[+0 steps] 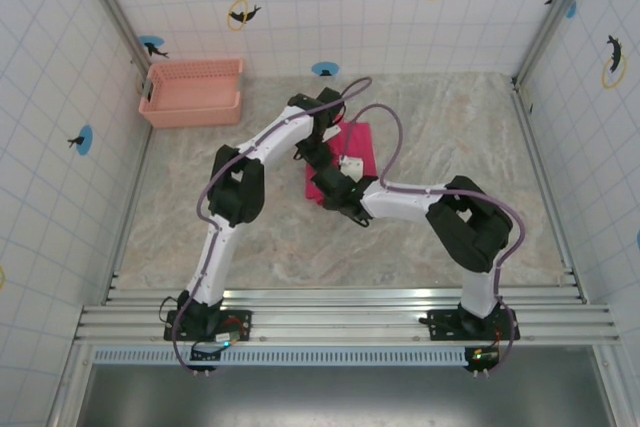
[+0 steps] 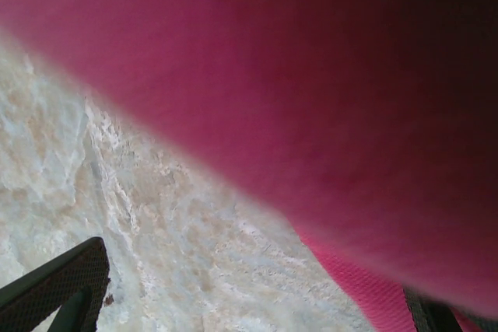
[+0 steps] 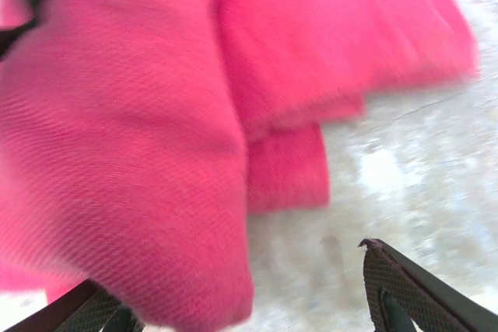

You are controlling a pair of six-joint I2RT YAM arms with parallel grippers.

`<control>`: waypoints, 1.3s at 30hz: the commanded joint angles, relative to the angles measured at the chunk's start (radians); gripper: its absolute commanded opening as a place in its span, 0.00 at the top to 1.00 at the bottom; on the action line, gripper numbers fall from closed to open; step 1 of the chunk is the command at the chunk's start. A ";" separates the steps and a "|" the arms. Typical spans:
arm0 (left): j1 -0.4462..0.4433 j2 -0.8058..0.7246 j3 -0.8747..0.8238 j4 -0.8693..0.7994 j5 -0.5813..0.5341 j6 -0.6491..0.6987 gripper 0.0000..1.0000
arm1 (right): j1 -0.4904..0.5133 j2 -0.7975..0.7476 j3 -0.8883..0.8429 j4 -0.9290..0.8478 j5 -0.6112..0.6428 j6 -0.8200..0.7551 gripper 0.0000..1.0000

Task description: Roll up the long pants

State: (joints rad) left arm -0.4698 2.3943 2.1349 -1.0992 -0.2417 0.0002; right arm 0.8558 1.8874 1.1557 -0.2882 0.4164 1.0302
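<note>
**White links, black joints**

The left arm (image 1: 262, 142) and the right arm (image 1: 405, 199) pair smooth white links with bulky black joint housings. A lavender-grey cable (image 1: 400, 142) loops loosely along each arm. Both stand on black bases (image 1: 205, 319). The fingers (image 3: 405, 285) are black with a cross-hatched texture.

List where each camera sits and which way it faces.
Top external: above and behind the bases, facing down at the table; both arms reach the long pants, basket far left.
Left wrist: on the left arm, close against the pants; its fingers at bottom corners.
Right wrist: on the right arm, facing the folded pants; its fingers low.
All share pants and table.
</note>
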 commanded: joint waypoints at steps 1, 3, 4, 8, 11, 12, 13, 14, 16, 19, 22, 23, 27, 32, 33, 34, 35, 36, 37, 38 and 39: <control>0.008 0.085 -0.087 -0.162 0.042 0.023 0.02 | -0.063 -0.009 -0.046 -0.065 0.010 -0.039 0.27; 0.009 0.067 -0.125 -0.159 0.041 0.024 0.02 | -0.091 -0.015 -0.058 -0.069 -0.019 -0.056 0.27; 0.008 0.052 -0.152 -0.154 0.035 0.027 0.03 | -0.105 -0.020 -0.056 -0.077 -0.032 -0.081 0.27; 0.011 -0.021 -0.272 -0.131 0.020 0.029 0.03 | -0.161 -0.050 -0.029 -0.135 -0.057 -0.196 0.26; 0.011 -0.096 -0.330 -0.118 0.032 0.023 0.03 | -0.184 -0.060 0.035 -0.220 -0.027 -0.284 0.26; 0.011 -0.108 -0.340 -0.123 0.036 0.021 0.02 | -0.190 -0.063 0.052 -0.242 -0.016 -0.304 0.25; 0.011 -0.124 -0.350 -0.126 0.032 0.021 0.02 | -0.197 -0.071 0.064 -0.254 -0.013 -0.327 0.25; 0.012 -0.141 -0.361 -0.125 0.027 0.020 0.03 | -0.203 -0.081 0.068 -0.259 -0.012 -0.349 0.25; 0.020 -0.173 -0.381 -0.110 0.031 0.017 0.02 | -0.205 -0.114 0.067 -0.266 0.003 -0.403 0.24; 0.036 -0.168 -0.349 -0.135 0.036 0.017 0.02 | -0.164 -0.194 0.061 -0.272 0.069 -0.535 0.21; 0.039 -0.131 -0.282 -0.173 0.041 0.022 0.03 | -0.063 -0.269 0.031 -0.250 0.145 -0.701 0.18; 0.039 -0.116 -0.256 -0.184 0.043 0.022 0.03 | -0.020 -0.288 0.019 -0.242 0.164 -0.751 0.17; 0.040 -0.058 -0.155 -0.235 0.047 0.032 0.03 | 0.144 -0.302 -0.018 -0.207 0.234 -0.877 0.15; 0.044 0.002 -0.073 -0.269 0.056 0.041 0.02 | 0.267 -0.202 -0.015 -0.167 0.281 -0.909 0.13; 0.046 0.006 -0.065 -0.270 0.058 0.041 0.03 | 0.279 -0.177 -0.018 -0.146 0.270 -0.924 0.13; 0.048 0.011 -0.060 -0.271 0.063 0.042 0.03 | 0.294 -0.147 -0.023 -0.116 0.282 -0.932 0.13; 0.052 0.013 -0.056 -0.272 0.065 0.044 0.03 | 0.308 -0.120 -0.029 -0.075 0.286 -0.951 0.13; 0.054 0.014 -0.055 -0.273 0.066 0.044 0.03 | 0.313 -0.095 -0.031 -0.044 0.279 -0.970 0.13; 0.056 0.015 -0.058 -0.271 0.066 0.044 0.03 | 0.315 -0.060 -0.017 -0.018 0.282 -0.976 0.12; 0.058 0.015 -0.061 -0.272 0.067 0.044 0.02 | 0.310 -0.022 0.004 -0.020 0.267 -0.981 0.12; 0.060 0.015 -0.061 -0.271 0.067 0.046 0.02 | 0.307 0.011 0.029 -0.029 0.267 -0.983 0.12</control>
State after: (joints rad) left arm -0.4240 2.3779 2.0583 -1.3354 -0.1879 0.0231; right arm 1.1667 1.8275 1.1500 -0.3748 0.6613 0.0948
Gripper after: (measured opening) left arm 0.975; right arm 0.881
